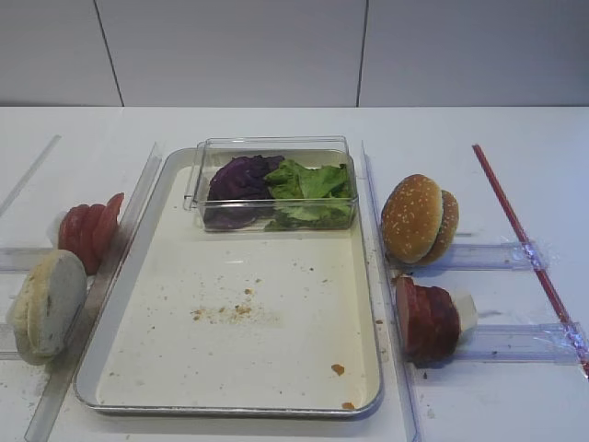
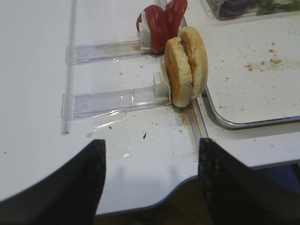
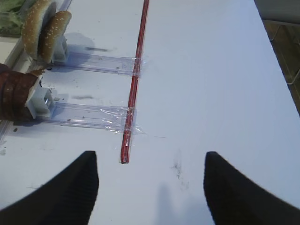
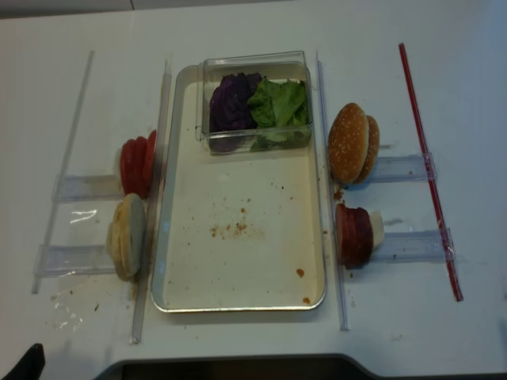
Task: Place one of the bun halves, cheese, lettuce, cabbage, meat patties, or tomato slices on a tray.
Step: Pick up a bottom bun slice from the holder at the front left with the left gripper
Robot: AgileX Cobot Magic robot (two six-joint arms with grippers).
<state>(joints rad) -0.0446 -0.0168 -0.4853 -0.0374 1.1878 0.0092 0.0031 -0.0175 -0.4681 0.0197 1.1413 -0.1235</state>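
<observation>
- Left claw [image 2: 151, 180] spread wide, empty, low over the counter [image 2: 37, 93], well short of the pale bun halves [image 2: 186, 65].
- Bun halves stand upright beside tray [image 2: 243, 123]; approach straight, pinch across the faces.
- Right claw [image 3: 151, 185] spread, idle.

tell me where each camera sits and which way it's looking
Exterior high: in front, above, facing the wall across the tray; no robot parts.
Realsense: nearly overhead, looking down; a dark gripper tip shows bottom left.
Left wrist: on the left gripper, jaws open, facing the pale bun halves and tomato slices.
Right wrist: on the right gripper, jaws open, facing the meat patties.
Both exterior views share the tray.
</observation>
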